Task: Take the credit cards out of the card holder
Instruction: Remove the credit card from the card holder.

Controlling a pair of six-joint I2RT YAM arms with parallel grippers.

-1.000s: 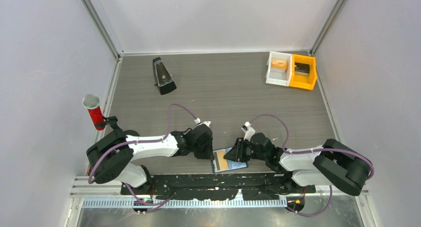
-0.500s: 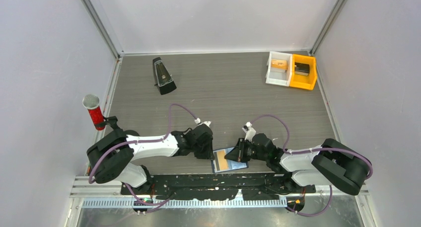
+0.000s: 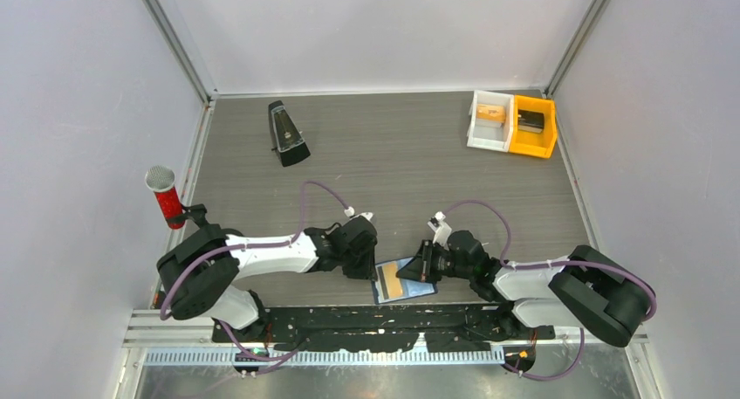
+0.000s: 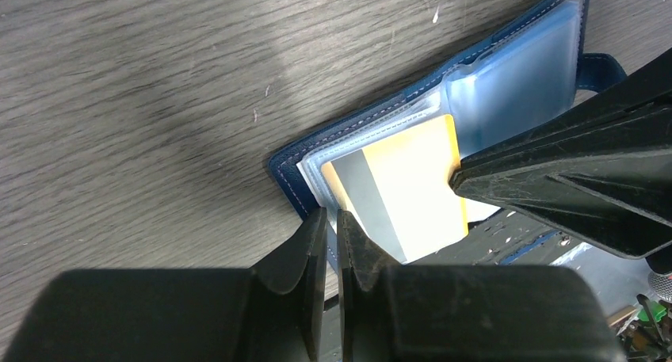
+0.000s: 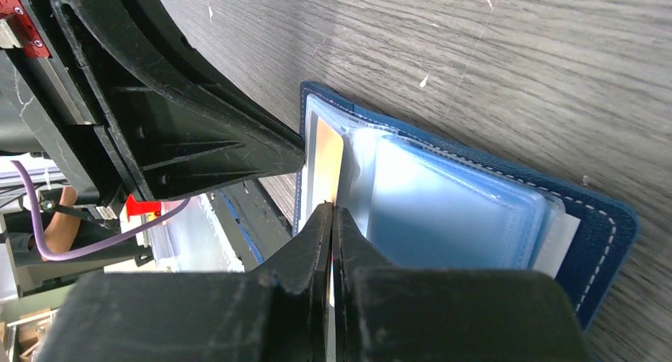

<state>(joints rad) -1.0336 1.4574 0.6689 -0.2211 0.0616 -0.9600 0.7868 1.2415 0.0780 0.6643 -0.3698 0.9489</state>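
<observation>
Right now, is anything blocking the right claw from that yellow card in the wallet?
Nothing visible. The right gripper pinches the edge of the orange-yellow card, which sits partly in the card holder, held at its edge by the left gripper.

One card holder. One credit card visible, orange-yellow. One metronome. Two bins: white bin, yellow bin. One microphone.

Right tool is pinching shut now, tips closing together at the edge of the yellow card in the wallet, and both arms are nearly still.
</observation>
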